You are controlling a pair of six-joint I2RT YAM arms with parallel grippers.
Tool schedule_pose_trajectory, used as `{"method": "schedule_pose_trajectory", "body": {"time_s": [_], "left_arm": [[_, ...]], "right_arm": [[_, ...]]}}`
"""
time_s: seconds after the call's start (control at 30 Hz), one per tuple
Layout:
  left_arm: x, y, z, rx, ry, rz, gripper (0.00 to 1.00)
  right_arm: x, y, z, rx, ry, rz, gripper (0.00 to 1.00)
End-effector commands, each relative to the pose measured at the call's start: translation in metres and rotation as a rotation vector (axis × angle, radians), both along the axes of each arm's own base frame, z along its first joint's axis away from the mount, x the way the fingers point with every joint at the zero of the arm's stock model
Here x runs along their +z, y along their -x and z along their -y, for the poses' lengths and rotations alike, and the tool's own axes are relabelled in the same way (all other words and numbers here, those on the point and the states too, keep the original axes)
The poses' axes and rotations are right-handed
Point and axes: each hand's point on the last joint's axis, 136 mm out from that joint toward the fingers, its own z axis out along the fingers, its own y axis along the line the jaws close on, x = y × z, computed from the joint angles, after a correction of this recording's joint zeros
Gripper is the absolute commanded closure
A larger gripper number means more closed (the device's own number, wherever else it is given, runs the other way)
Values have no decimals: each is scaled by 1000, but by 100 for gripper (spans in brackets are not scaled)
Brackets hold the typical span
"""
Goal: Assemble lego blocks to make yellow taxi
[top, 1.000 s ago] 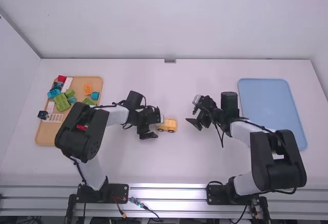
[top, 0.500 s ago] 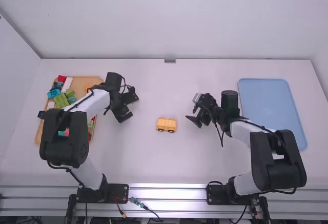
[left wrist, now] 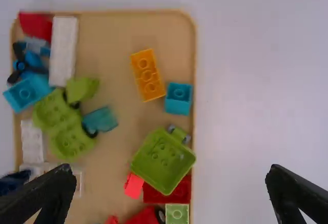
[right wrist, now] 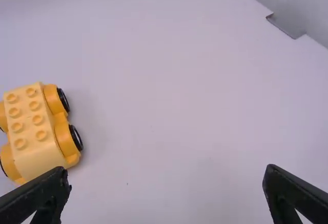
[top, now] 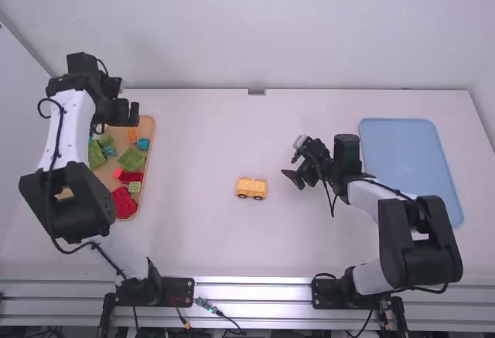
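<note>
Two arms at a white tabletop (top: 201, 237); the yellow car (top: 251, 189) stands on its wheels near the tabletop's middle, between the tray (top: 151, 133) and the right gripper (top: 292, 178). The car's upper face bears two rows of studs, and black tyres show along both its sides. The right gripper, its fingers spread and released, hangs just beside the car, on the side towards the tabletop's right edge. The left gripper (top: 128, 112), likewise released with fingers wide apart, is above the tray's far edge. The tray lies by the tabletop's left edge. Within it, the orange block (left wrist: 148, 75) and the teal block (left wrist: 178, 99) lie towards the far right corner, the latter beside the right edge. The green tub (left wrist: 163, 161) lies farther down that edge, partly over a red block (left wrist: 179, 189); the pale green block (left wrist: 177, 214) adjoins the latter. The white block (left wrist: 62, 49) occupies the far left corner region. The blue mat (top: 410, 160) lies by the tabletop's right edge.
</note>
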Motion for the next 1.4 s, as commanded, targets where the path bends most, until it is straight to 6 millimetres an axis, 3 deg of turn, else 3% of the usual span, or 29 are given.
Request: {"method": "schedule_pose_trajectory", "body": {"time_s": [0.0,0.13,0.3,0.63,0.83,1.07,1.2,1.37], "left_arm": [[-18,-10,-14,133,39,-67,1],[-38,-21,-17,84,62,-178,1],[-64,-18,-14,59,90,-299,1],[-112,-50,-30,73,63,-219,1],[-142,-43,-24,24,67,-258,1],[-157,-51,-37,250,83,-185,1],[-164,-57,-24,226,154,-163,1],[-173,-59,-23,227,149,-151,1]], "right_arm": [[19,-13,2,-29,0,48,1],[19,-17,6,-49,17,57,1],[18,-18,8,-59,32,63,1],[23,-24,12,-72,28,92,1],[23,-24,13,-74,29,94,1],[23,-24,13,-74,29,93,1],[23,-24,12,-74,27,91,1],[23,-24,12,-75,27,90,1]]}}
